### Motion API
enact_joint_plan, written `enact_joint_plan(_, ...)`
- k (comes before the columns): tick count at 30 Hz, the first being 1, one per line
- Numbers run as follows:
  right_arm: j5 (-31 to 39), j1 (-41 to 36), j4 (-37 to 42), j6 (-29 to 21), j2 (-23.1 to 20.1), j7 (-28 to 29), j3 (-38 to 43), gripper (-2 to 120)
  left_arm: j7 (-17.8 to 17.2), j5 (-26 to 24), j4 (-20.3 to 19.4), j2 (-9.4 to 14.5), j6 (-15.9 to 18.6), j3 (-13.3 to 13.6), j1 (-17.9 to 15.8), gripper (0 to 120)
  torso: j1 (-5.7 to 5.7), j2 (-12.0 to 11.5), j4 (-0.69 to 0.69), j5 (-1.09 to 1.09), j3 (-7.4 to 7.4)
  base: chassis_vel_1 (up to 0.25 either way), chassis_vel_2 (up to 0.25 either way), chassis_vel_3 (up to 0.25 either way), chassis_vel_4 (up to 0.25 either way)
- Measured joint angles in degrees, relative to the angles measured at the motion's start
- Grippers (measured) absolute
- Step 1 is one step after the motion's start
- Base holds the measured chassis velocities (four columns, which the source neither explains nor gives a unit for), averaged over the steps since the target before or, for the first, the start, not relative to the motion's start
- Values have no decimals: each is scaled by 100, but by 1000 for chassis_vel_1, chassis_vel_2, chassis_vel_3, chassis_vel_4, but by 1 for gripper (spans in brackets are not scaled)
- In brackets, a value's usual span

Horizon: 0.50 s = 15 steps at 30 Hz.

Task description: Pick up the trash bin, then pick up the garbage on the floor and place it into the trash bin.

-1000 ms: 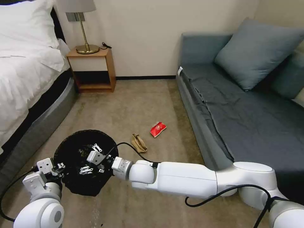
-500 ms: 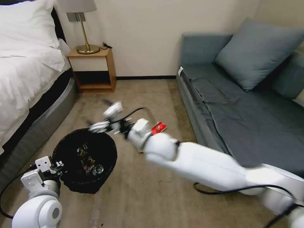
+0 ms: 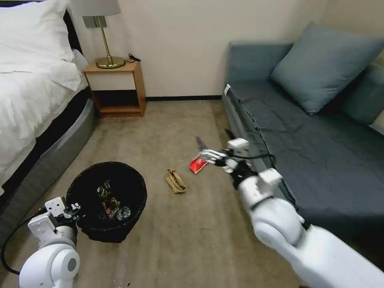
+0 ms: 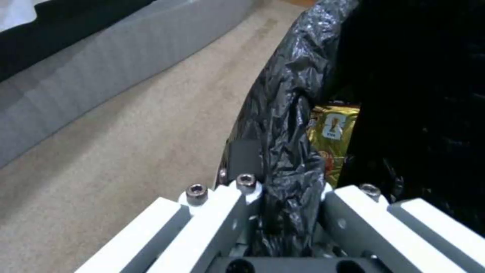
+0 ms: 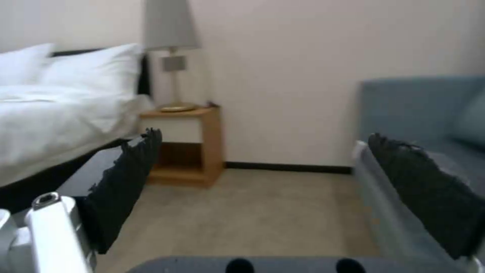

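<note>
- Gripping the near-left rim of the trash bin [image 3: 106, 200], the left gripper [image 4: 283, 197] has its jaws pinched on the wall and the black liner [image 4: 288, 125] together. If it holds mostly slack liner, the bin could sag or tip when the base moves.
- Inside the bin lie a gold-brown wrapper [image 4: 333, 132] and what looks like a clear bottle [image 3: 123, 213] — a tilt toward the open side would likely spill them back onto the carpet [image 3: 180, 240].
- Just right of the bin, in the middle of the floor, lies the crumpled tan paper bag [image 3: 175, 181], untouched. It looks soft and flattened, so a grasp could slide off or only catch a fold.
- Farther right, close to the sofa [image 3: 304, 132], the red packet [image 3: 197, 164] lies flat. The right gripper [image 3: 208, 150] hangs above it with its jaws spread wide and nothing between them.
- The packet is thin — the fingertips may scrape the carpet and push it along rather than lift it. In the wrist view the gripper points level across the room, so it would need to tilt down first.
- The right arm reaches out beside the sofa's front edge; a wide swing there risks brushing the upholstery.
</note>
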Motion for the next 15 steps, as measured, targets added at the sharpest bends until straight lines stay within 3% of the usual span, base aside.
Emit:
enact_joint_plan(1, 0, 0, 0, 0, 0, 0, 0, 100, 0, 0, 0, 0, 0, 0, 0, 2, 0, 0, 0, 0, 0, 0, 0, 0, 0)
enact_joint_plan(5, -638, -1194, 170, 78, 410, -4, 484, 100, 2, 31, 3, -11, -16, 47, -3, 2, 0, 0, -2, -1, 0, 0, 0, 0, 0)
enact_joint_plan(15, -1721, -2092, 176, 512, 950, -347, 624, 100, 9, 30, 38, 20, -28, 2, -56, 2, 0, 0, -1, -2, 0, 0, 0, 0, 0)
